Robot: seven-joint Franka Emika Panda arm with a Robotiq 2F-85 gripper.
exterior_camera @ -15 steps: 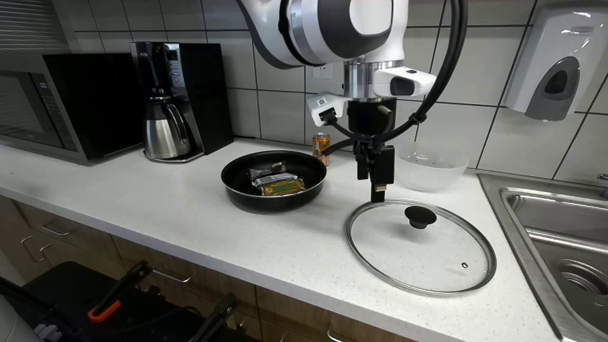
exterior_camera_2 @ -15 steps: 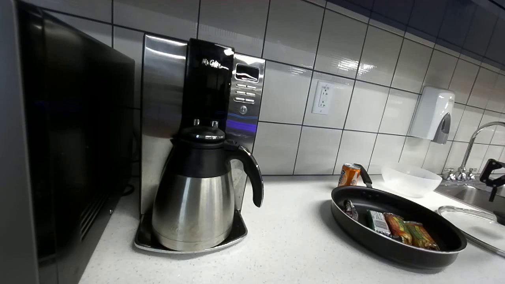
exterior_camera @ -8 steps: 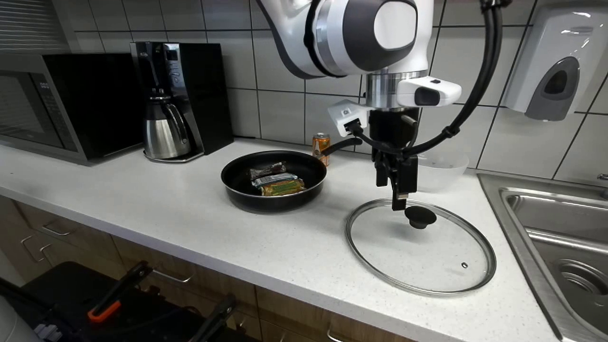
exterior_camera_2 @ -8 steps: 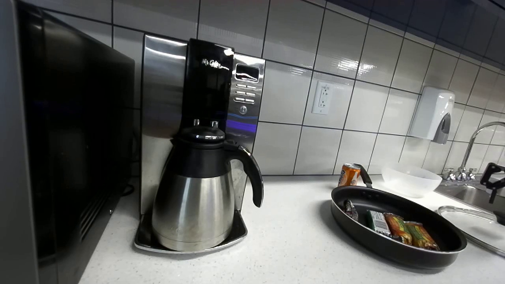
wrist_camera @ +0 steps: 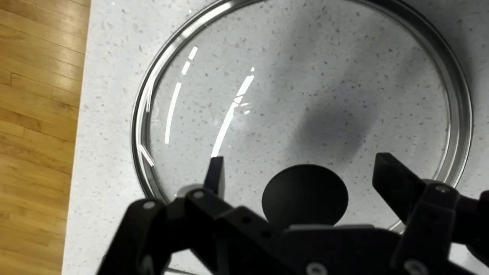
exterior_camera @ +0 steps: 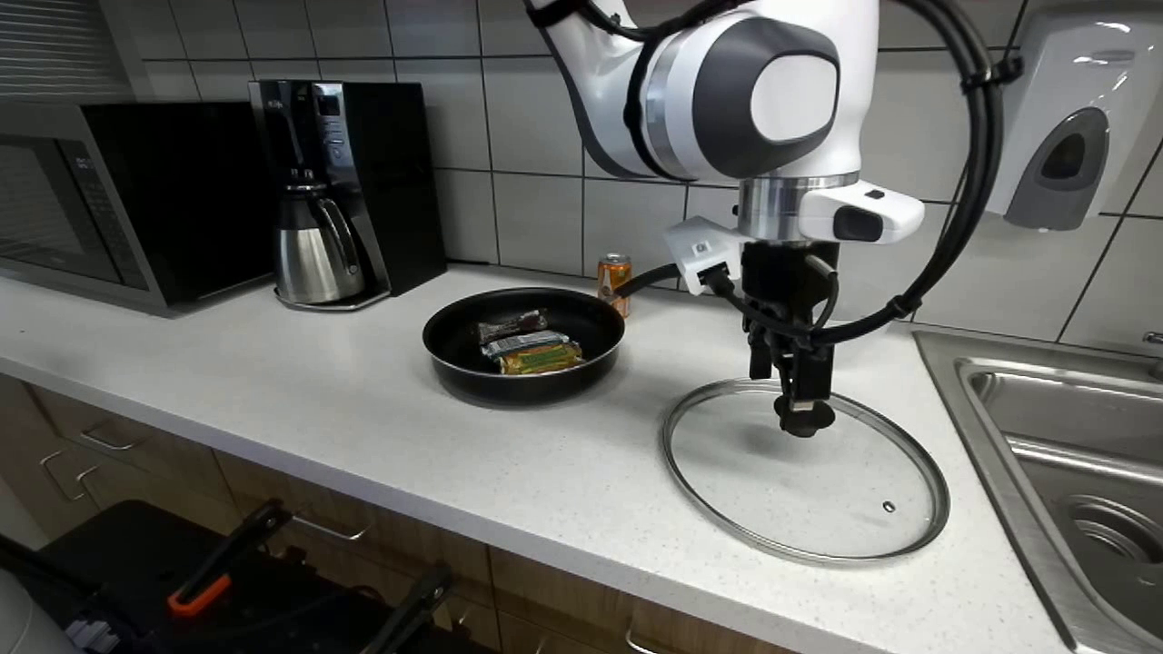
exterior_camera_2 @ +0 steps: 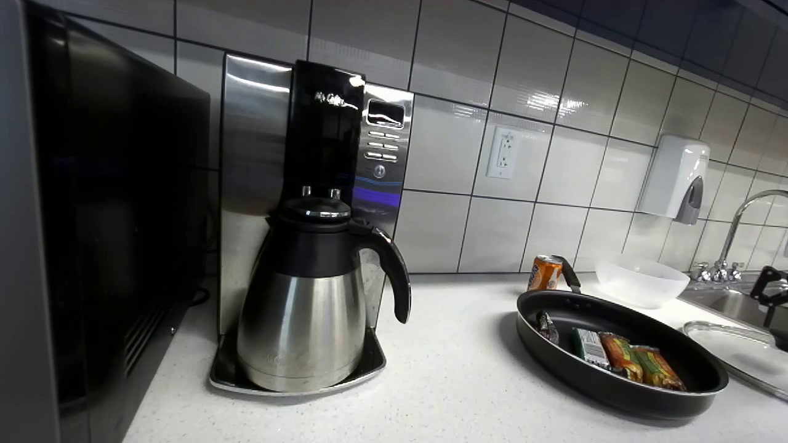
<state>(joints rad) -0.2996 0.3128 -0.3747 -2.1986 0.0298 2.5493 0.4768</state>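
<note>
In an exterior view the jaws had shifted toward four o'clock, over the glass lid [exterior_camera: 804, 486]; apart, they flanked its knob [wrist_camera: 305, 194], not yet gripped.

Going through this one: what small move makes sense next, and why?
I would probably lower the pincer slightly toward the lid before closing. In the wrist view its fingers stand open, with the black knob appearing between them and a gap showing on each side; whether they reach low enough to grip it cannot be told.
</note>
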